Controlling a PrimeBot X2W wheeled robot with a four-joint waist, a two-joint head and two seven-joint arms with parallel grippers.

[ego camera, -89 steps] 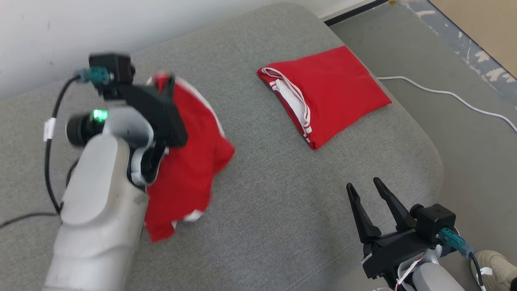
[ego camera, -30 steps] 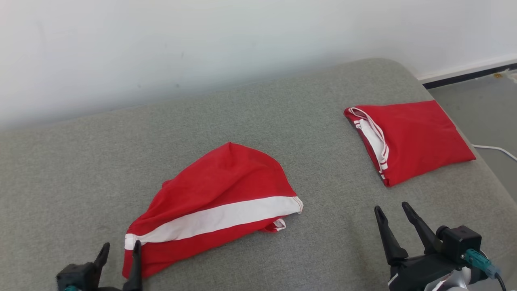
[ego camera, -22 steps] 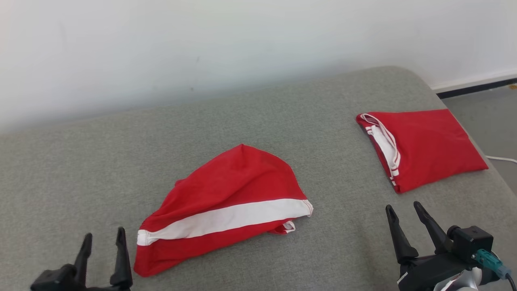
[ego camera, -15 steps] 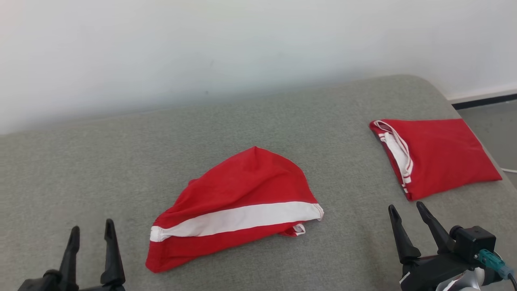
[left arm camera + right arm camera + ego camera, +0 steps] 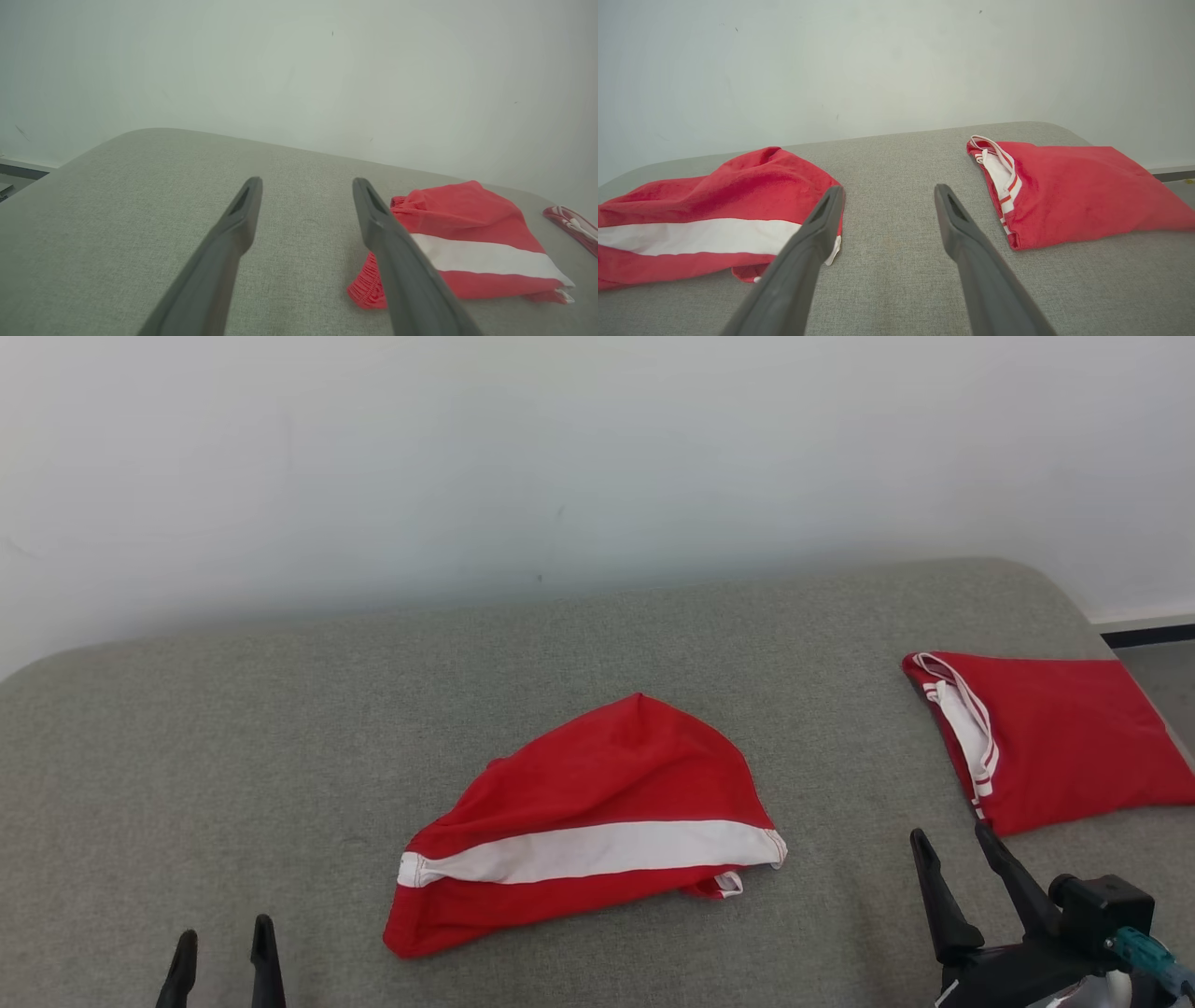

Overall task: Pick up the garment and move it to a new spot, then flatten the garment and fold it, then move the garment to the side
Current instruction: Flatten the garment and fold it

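Note:
A crumpled red garment with a white stripe [image 5: 597, 826] lies loose in the middle of the grey cushion [image 5: 280, 728]; it also appears in the left wrist view [image 5: 462, 242] and the right wrist view [image 5: 705, 219]. My left gripper [image 5: 224, 938] stands open at the lower left, apart from the garment's left end, with nothing between its fingers [image 5: 243, 210]. My right gripper [image 5: 952, 847] is open at the lower right, to the right of the garment, and also holds nothing.
A folded red garment with white trim [image 5: 1055, 737] rests on the cushion's right end, also seen in the right wrist view [image 5: 1069, 186]. A white wall [image 5: 560, 457] rises behind the cushion. A strip of floor [image 5: 1162, 677] shows at the far right.
Three seconds ago my left gripper held the garment aloft; it now lies let go on the cushion. Since then the head camera has tilted up and panned left, and the left gripper has dropped lower in the frame.

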